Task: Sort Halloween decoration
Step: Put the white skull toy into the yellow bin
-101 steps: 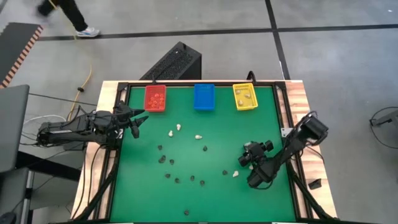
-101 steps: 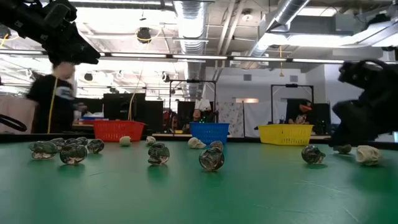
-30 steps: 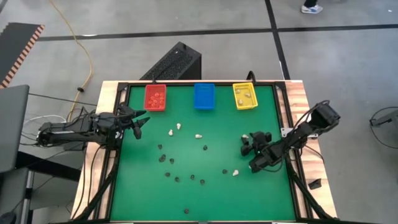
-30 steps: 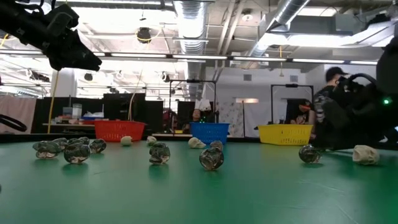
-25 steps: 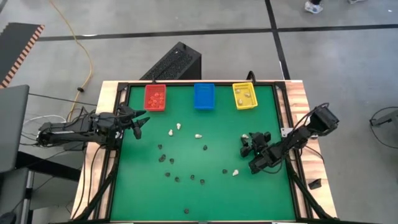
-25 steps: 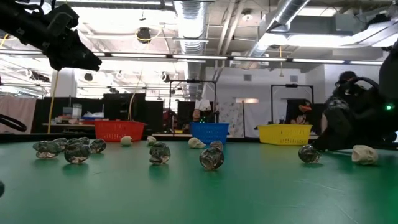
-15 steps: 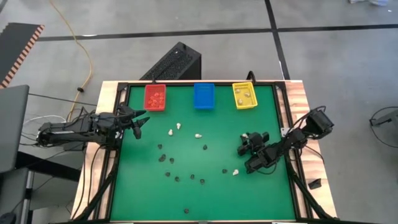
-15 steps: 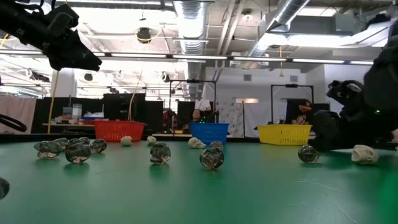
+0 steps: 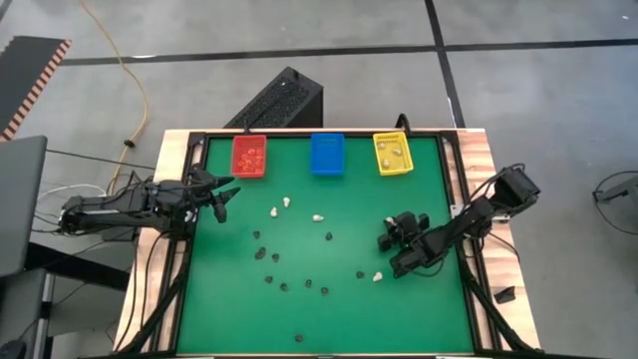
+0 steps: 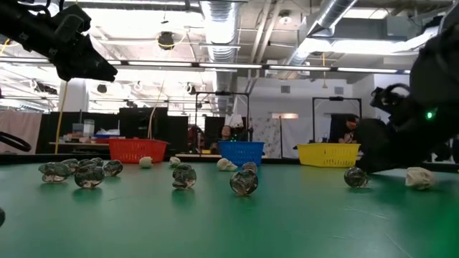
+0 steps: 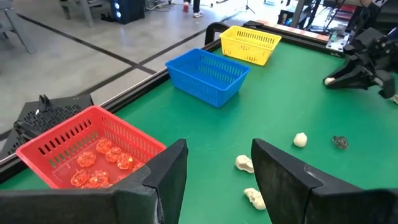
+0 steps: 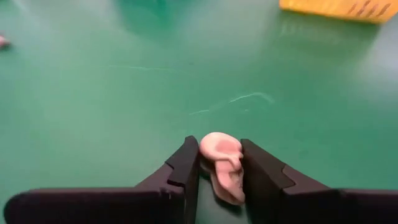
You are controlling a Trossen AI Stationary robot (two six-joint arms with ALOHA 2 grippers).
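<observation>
My left gripper (image 9: 221, 195) hangs at the table's left edge near the red bin (image 9: 249, 157), fingers apart with nothing between them, same spot as a second ago; it just waits. The red bin already has orange trinkets (image 11: 99, 163) in it, the blue bin (image 9: 327, 154) looks bare as far as I can tell, and the yellow bin (image 9: 392, 154) has a few cream pieces (image 9: 390, 153). Mid-table the unsorted lot stays put: cream trinkets (image 9: 284, 206) near the bins, dark trinkets (image 9: 271, 257) scattered nearer the front edge. Change is on the right: my right gripper (image 9: 388, 239) was wide open a second ago and slightly farther toward the table's right side; now it is low on the green mat (image 9: 349, 319) and its fingers have closed in on a cream trinket (image 12: 222, 163), both pads touching its sides in the right wrist view. The piece looks still on the mat, not lifted. One more cream piece (image 9: 378, 277) lies just beside this gripper toward the front edge. Judgement: the grasp is nearly set, so next is a lift and a carry to the yellow bin, well apart toward the back; the piece is tiny and rounded, so it may squirt out if the squeeze is off-centre.
</observation>
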